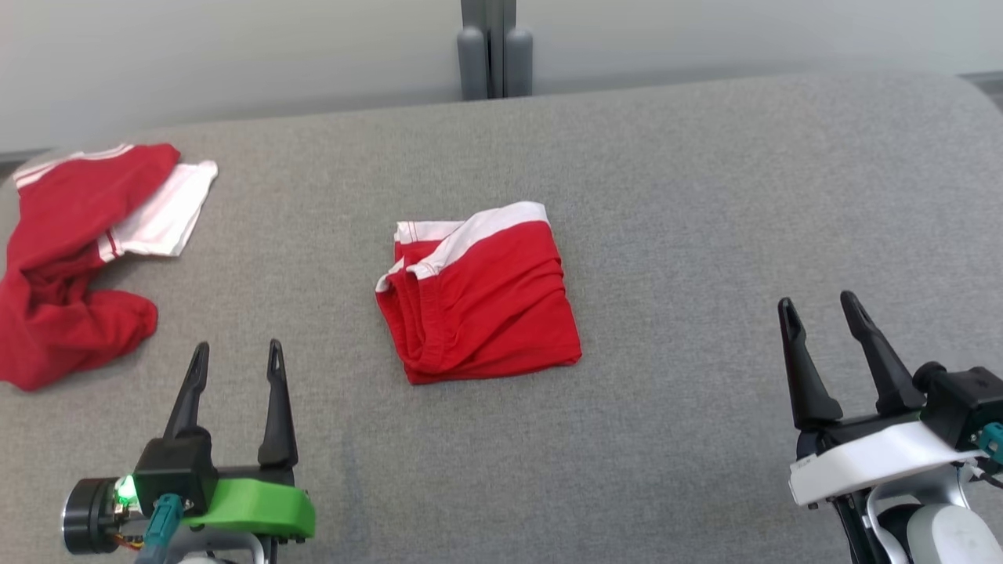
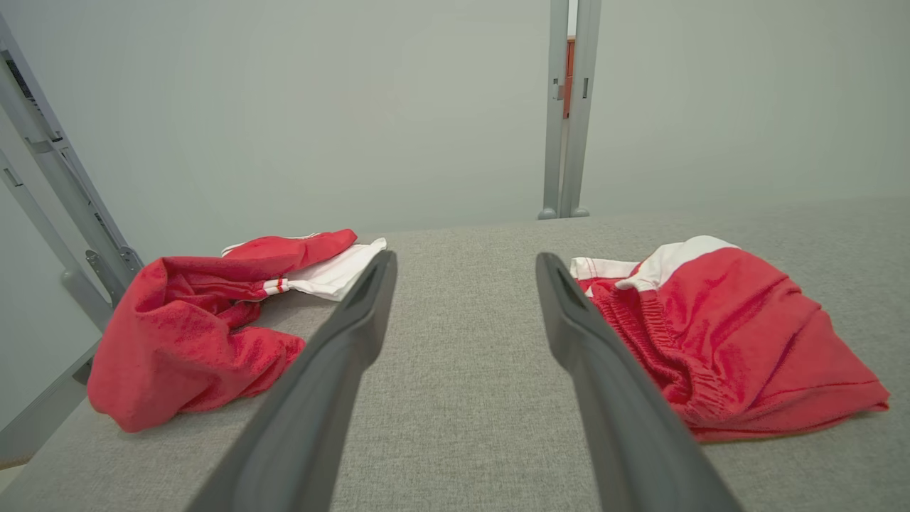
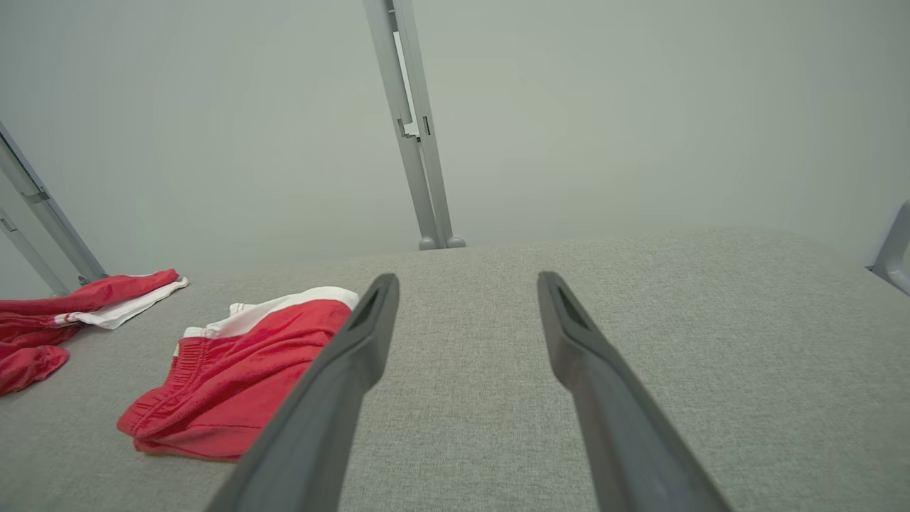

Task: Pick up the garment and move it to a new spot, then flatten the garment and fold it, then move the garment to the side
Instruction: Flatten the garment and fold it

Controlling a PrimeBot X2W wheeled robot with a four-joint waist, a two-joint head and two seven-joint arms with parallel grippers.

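You see the garment [image 1: 486, 301], red shorts with a white waistband, folded into a compact, roughly square packet. It lies flat at the middle of the grey fabric surface [image 1: 705, 196]. The white band is at its far edge, and the stacked fold edges with gathered elastic face the robot's left.

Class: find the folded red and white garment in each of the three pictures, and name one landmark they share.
Head view: folded garment at the centre.
Left wrist view: folded garment at the right.
Right wrist view: folded garment at the lower left.
Shared landmark: the grey post standing behind it.
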